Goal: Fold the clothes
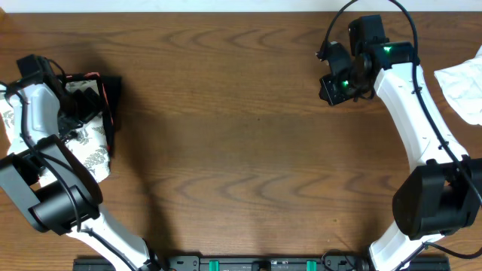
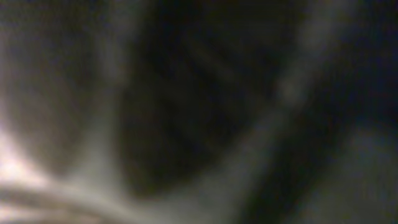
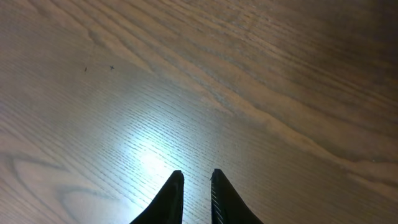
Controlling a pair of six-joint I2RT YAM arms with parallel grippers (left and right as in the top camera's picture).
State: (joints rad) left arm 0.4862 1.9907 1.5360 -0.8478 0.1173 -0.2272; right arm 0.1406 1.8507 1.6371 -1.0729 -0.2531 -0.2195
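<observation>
You are running a robotics lab bench, not a home or a shop. Grounds for that finding:

- **Arms:** a white-and-black left arm (image 1: pixel 45 181) and right arm (image 1: pixel 410 113) rise from the near edge of a bare wood-grain table (image 1: pixel 248 143).
- **Mounting:** a black mounting rail (image 1: pixel 256 264) with green fittings runs along that edge between the two bases.
- **Wiring:** exposed black cables (image 1: pixel 334 25) loop to the right arm, and a green indicator light (image 1: pixel 388 50) glows at its wrist.
- **Test goods:** a leaf-printed fabric item (image 1: pixel 94 154) lies at the left edge and a white cloth (image 1: pixel 461 86) at the right.
- **Lighting:** the right wrist view shows a hard lamp glare (image 3: pixel 149 162) on the tabletop.
</observation>
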